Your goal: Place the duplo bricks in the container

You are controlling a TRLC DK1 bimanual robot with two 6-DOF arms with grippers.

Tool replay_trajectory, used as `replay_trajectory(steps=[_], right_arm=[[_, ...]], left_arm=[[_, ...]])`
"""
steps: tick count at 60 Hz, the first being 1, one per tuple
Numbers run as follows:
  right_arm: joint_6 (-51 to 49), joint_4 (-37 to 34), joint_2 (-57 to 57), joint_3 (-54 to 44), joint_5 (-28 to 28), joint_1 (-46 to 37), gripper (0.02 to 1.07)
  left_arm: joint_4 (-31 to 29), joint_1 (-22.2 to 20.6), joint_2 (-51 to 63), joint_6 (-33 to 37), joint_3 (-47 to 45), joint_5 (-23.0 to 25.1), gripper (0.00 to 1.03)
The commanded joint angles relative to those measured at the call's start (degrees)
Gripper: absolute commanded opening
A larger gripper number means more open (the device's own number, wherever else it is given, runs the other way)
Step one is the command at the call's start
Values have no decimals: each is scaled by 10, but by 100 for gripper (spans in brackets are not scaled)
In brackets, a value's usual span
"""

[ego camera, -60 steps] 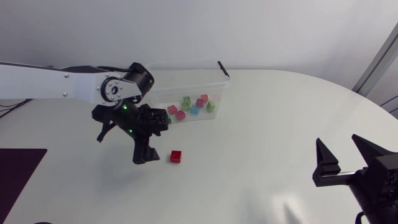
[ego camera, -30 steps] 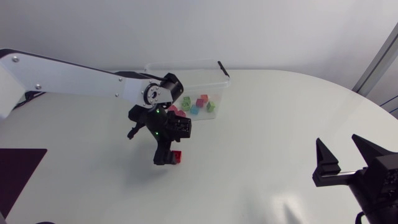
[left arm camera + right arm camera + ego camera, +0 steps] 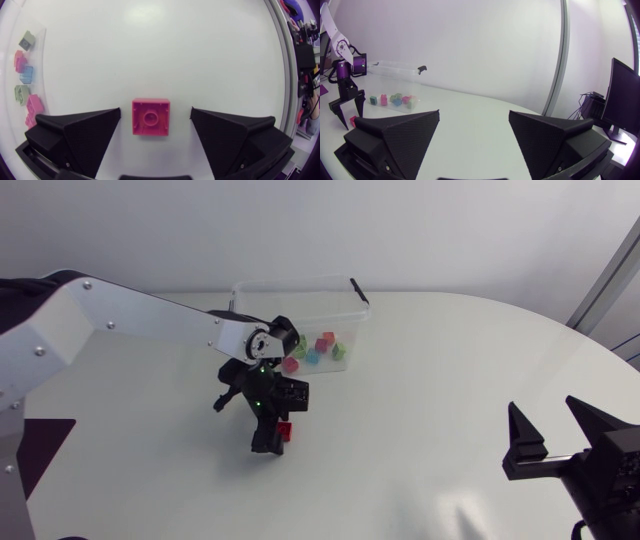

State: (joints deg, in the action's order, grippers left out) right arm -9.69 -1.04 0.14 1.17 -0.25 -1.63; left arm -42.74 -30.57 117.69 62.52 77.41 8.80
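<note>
A red duplo brick [image 3: 286, 430] [image 3: 150, 116] lies studs-down on the white table, in front of the clear container [image 3: 352, 300]. My left gripper [image 3: 275, 438] [image 3: 155, 112] stands over it, open, with one finger on each side and a gap between brick and both fingers. In the right wrist view the left gripper [image 3: 347, 107] shows far off beside the brick [image 3: 353, 120]. Several pink, green and blue bricks [image 3: 312, 348] [image 3: 395, 99] lie inside the container. My right gripper [image 3: 545, 408] [image 3: 474, 114] rests open and empty at the table's near right.
The container [image 3: 395, 72] has a black latch [image 3: 358, 290] on its right end and stands at the back of the table, just behind my left arm. A dark mat [image 3: 30, 450] lies at the table's left edge.
My left arm has swung right and lowered, bringing its open gripper from beside the red brick to astride it. The right arm has stayed still.
</note>
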Motion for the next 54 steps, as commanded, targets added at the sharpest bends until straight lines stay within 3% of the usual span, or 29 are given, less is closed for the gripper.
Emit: replay_trajectory(steps=[1,5,7,8,9,21,32,47,54], right_arm=[[-10,8,-5,-12,-5,-5,102],[-10,8,-4,-12,-5,-4,102],[-10,8,-4,-12,-5,-4,102],[-10,8,-4,-12,-5,-4,102],[-10,8,-4,-12,-5,-4,102],[-10,8,-5,-12,-5,-4,102],[-9,8,-5,-12,-5,-4,102],[-9,8,-4,-12,-5,-4,102],[-10,8,-4,-12,-5,-4,102]], left_arm=[[-4,-3,36,-19,16,4,90],[-5,-6,44,-33,26,3,71],[-5,-6,50,-48,37,1,56],[-6,-5,54,-55,45,0,42],[-6,-4,54,-60,49,0,38],[-47,-1,71,-72,68,0,29],[-38,3,49,-96,64,5,26],[27,-21,-66,-235,52,9,27],[32,-25,-102,-308,69,-17,27]])
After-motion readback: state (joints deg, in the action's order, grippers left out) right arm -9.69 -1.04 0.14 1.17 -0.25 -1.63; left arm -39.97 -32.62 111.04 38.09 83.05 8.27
